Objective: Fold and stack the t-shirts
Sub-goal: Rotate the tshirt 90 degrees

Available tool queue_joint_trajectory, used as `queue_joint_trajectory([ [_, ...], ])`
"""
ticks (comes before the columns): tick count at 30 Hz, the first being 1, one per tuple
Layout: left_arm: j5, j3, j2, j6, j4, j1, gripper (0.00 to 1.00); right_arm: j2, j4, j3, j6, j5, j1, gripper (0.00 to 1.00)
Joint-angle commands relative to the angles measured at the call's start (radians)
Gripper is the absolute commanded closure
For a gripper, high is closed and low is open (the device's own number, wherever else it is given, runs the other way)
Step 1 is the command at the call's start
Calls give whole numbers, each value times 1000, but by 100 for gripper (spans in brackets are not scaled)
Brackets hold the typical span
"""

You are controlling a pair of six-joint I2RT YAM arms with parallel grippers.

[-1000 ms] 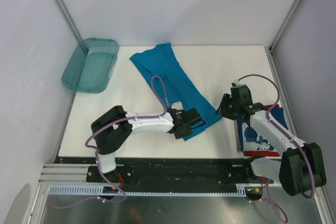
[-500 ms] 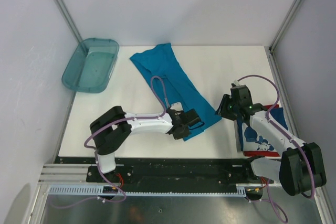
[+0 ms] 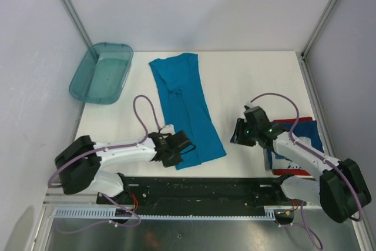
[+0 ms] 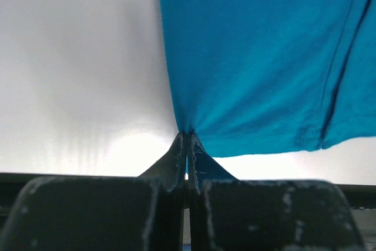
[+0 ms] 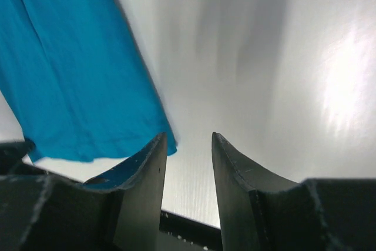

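Observation:
The teal-blue t-shirt [image 3: 185, 107] lies folded lengthwise as a long strip down the middle of the table, and also shows in the left wrist view [image 4: 258, 57] and the right wrist view [image 5: 64, 69]. My left gripper [image 3: 179, 151] is shut on its near left corner [image 4: 187, 131]. My right gripper [image 3: 238, 133] is open and empty, a little right of the shirt's near right corner. The folded dark blue t-shirt [image 3: 294, 148] with white print and red edge lies at the right, partly under my right arm.
A translucent teal plastic bin [image 3: 101, 73] stands at the far left corner. White walls close the table on three sides. The black rail [image 3: 200, 186] runs along the near edge.
My left gripper has dragged the teal shirt's near end left and toward the near edge, so the strip now lies straighter. My right gripper has moved left and nearer after it.

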Motion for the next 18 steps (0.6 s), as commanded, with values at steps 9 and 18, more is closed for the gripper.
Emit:
queue_joint_trajectory([
  [9, 79, -147, -168, 19, -41, 48, 100, -22, 47, -94, 159, 29, 309, 58],
  [18, 83, -167, -192, 18, -41, 64, 100, 33, 80, -94, 165, 11, 356, 58],
])
